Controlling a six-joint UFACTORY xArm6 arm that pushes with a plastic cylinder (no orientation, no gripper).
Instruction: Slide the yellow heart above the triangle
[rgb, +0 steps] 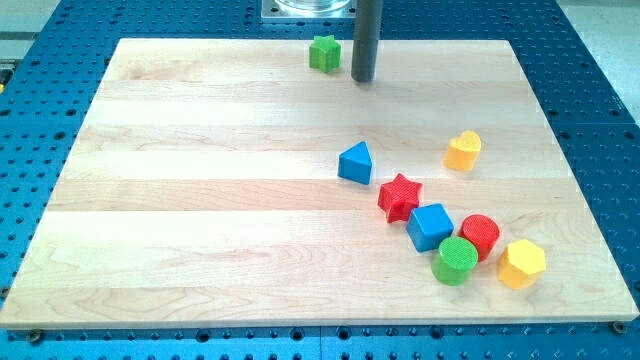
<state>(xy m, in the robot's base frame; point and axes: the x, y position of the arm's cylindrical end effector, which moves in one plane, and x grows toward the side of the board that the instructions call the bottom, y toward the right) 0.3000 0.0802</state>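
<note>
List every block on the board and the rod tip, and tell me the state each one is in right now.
My tip: at the view's top, just right of the green star, apart from it.
Green star: alone at the top edge.
Yellow heart: alone, right of the blue triangle.
Blue triangle: free, mid-board.
Red star: against the blue cube.
Blue cube: clustered.
Red cylinder: clustered.
Green cylinder: clustered.
Yellow hexagon: beside the red cylinder.

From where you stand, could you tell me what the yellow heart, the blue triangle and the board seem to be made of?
The yellow heart and blue triangle look like matte plastic, perhaps 3D-printed: solid colour, faint ribbing on top. The board appears to be pale, smooth-finished wood, showing grain and plank seams. My tip is near the view's top, beside the green block.
</note>
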